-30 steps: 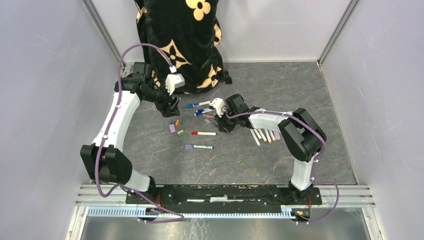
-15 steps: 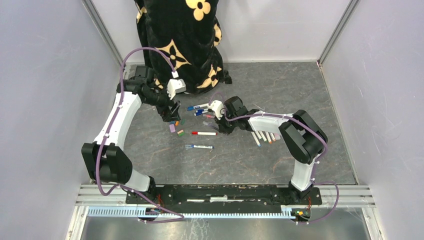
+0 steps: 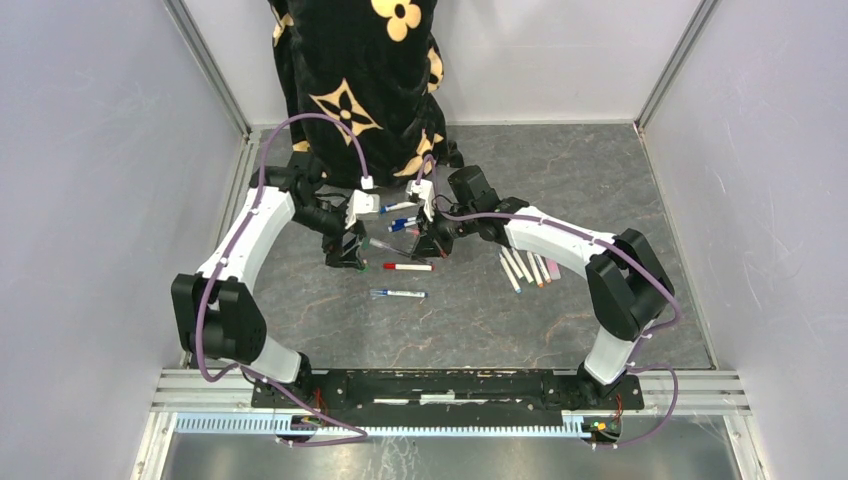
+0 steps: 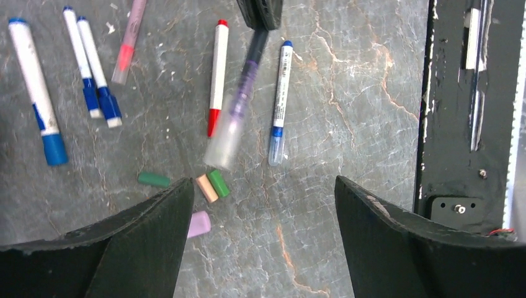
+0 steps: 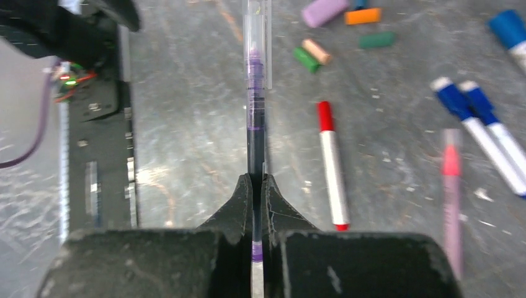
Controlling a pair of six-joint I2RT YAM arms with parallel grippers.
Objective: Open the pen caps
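My right gripper (image 5: pixel 255 186) is shut on a purple pen (image 5: pixel 255 105) and holds it off the floor. The pen's clear capped end (image 4: pixel 223 141) points toward my left gripper (image 4: pixel 262 183). That gripper is open and empty, and the capped end lies just beyond its jaws. In the top view the pen (image 3: pixel 385 245) spans between the left gripper (image 3: pixel 345 252) and the right gripper (image 3: pixel 430 240). Loose caps lie below: two green (image 4: pixel 153 179) (image 4: pixel 218 183), a peach one (image 4: pixel 207 188), a pink one (image 4: pixel 200 224). An orange cap (image 5: pixel 363 16) shows in the right wrist view.
A red pen (image 3: pixel 408 267) and a blue pen (image 3: pixel 398 294) lie on the grey floor. Three blue pens (image 3: pixel 400 210) and a pink pen (image 5: pixel 451 186) lie farther back. Several uncapped white barrels (image 3: pixel 525 268) lie at right. A black flowered cloth (image 3: pixel 360 80) stands behind.
My left gripper has moved right and nearer, over the loose caps. My right gripper has swung up and slightly left, and the purple pen now points at the left gripper.
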